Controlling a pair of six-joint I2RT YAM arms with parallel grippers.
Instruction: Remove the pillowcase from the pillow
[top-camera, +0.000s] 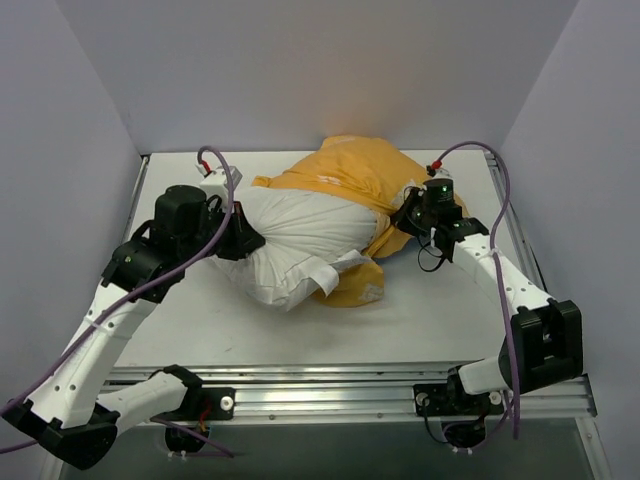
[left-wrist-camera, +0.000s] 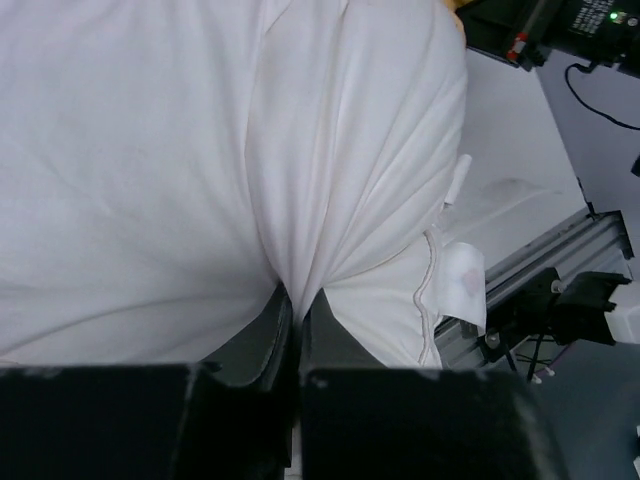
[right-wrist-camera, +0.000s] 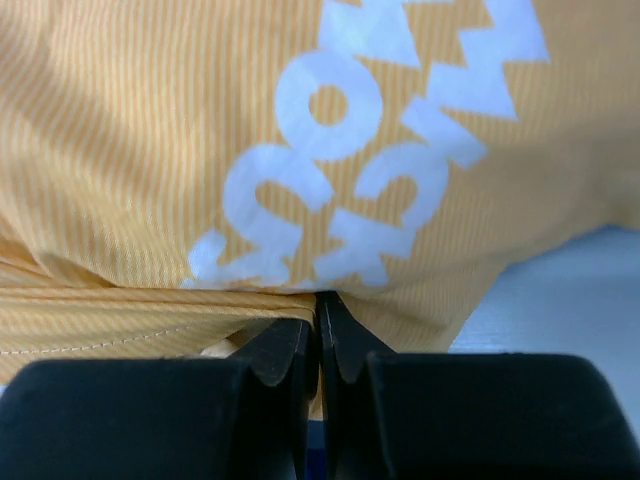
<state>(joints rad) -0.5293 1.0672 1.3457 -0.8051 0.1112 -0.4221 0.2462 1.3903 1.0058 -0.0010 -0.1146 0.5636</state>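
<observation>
The white pillow (top-camera: 295, 245) lies mid-table, its near-left half bare, with a small white tag (top-camera: 335, 272) at its edge. The yellow-orange pillowcase (top-camera: 355, 170) with white lettering covers its far right half and bunches under it. My left gripper (top-camera: 248, 238) is shut on a fold of the pillow (left-wrist-camera: 300, 200) at its left end; the fabric puckers into the jaws (left-wrist-camera: 290, 300). My right gripper (top-camera: 412, 215) is shut on the pillowcase (right-wrist-camera: 330, 150) at its right side, fabric pinched between the fingertips (right-wrist-camera: 320, 300). The blue side is hidden.
White walls enclose the table on the left, back and right. An aluminium rail (top-camera: 340, 385) runs along the near edge, also seen in the left wrist view (left-wrist-camera: 560, 250). The right arm's base (top-camera: 430, 399) stands at the near right.
</observation>
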